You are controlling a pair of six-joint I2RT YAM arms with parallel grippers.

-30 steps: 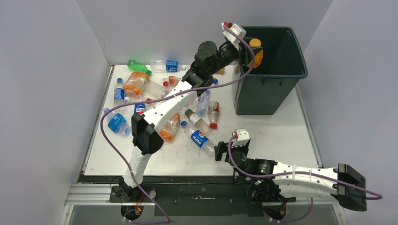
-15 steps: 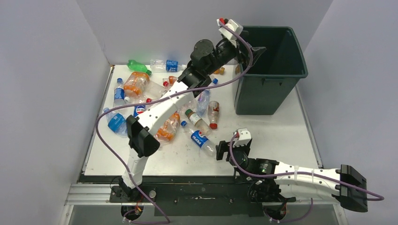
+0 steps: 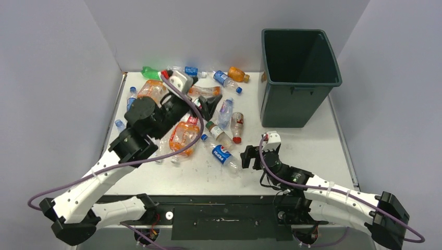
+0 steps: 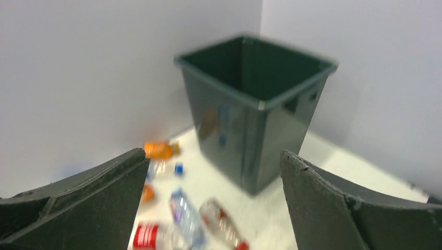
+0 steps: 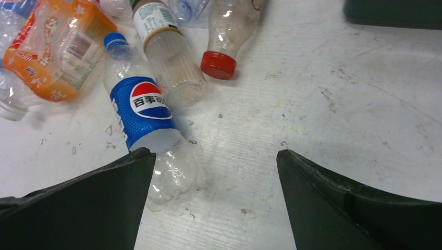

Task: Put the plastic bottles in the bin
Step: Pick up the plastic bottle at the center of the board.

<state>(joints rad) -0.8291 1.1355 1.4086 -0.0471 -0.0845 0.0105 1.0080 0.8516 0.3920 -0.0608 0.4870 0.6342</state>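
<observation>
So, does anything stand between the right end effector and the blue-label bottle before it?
Nothing visible does. The right end effector is open, and the blue-label bottle lies on the table just ahead, its base beside one finger.

My left arm and right arm are white with black joints, each trailing a purple cable; left claw and right claw are dark wedges.

Probably a robotics lab: plain grey partition walls around a white table
</observation>
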